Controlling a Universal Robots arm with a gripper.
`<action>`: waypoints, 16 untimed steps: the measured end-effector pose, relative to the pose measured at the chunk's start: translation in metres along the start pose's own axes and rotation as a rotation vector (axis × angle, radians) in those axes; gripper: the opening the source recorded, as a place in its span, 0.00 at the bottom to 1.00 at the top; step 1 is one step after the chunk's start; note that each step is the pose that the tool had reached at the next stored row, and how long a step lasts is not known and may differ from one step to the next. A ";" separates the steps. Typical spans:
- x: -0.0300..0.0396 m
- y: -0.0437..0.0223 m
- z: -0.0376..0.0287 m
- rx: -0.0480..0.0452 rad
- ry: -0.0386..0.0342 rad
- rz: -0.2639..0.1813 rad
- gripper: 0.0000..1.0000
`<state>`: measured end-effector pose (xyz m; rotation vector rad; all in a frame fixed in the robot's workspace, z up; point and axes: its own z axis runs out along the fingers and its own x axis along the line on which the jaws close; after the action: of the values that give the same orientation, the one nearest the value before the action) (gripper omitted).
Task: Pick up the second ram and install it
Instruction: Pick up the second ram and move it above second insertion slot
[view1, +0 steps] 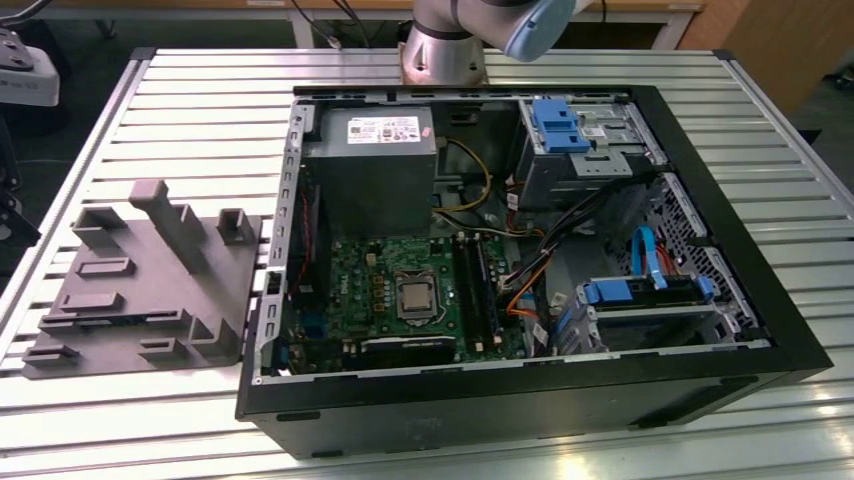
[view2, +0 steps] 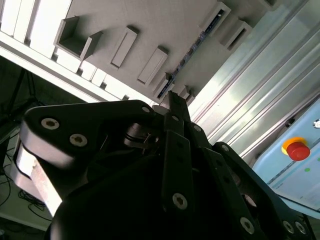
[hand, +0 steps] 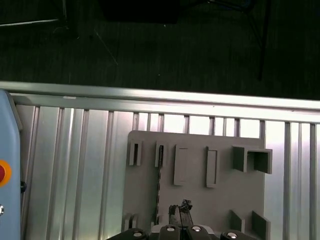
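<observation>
The second ram (hand: 158, 185) is a thin dark stick standing on edge in a long slot of the grey fixture plate (hand: 195, 200). The second wrist view shows the same ram (view2: 192, 50) running across the fixture plate (view2: 165, 30). My gripper (hand: 180, 214) hangs above the plate, just beside the stick and apart from it. Its dark fingertips sit close together with nothing between them. In the second wrist view the gripper (view2: 172, 100) points at the stick's near end. In the exterior view the fixture plate (view1: 147, 290) lies at the left of the open computer case (view1: 534, 250), where the green motherboard (view1: 400, 290) has long black sockets (view1: 474, 285).
The ribbed aluminium table (view1: 160, 120) carries the case and fixture. Its edge rail (hand: 160, 95) borders dark floor. A pale blue box with a red stop button (view2: 295, 149) sits near the fixture. Inside the case are a grey power supply (view1: 374, 160), blue drive brackets (view1: 561, 125) and loose cables.
</observation>
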<state>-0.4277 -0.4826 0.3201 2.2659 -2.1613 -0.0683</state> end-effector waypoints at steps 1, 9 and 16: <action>0.0000 0.0000 0.0001 -0.0001 0.0001 -0.002 0.11; 0.0000 0.0000 0.0011 -0.0004 0.0006 -0.015 0.11; 0.0000 -0.0001 0.0022 -0.0006 0.0009 -0.026 0.11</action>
<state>-0.4277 -0.4825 0.3179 2.2935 -2.1312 -0.0681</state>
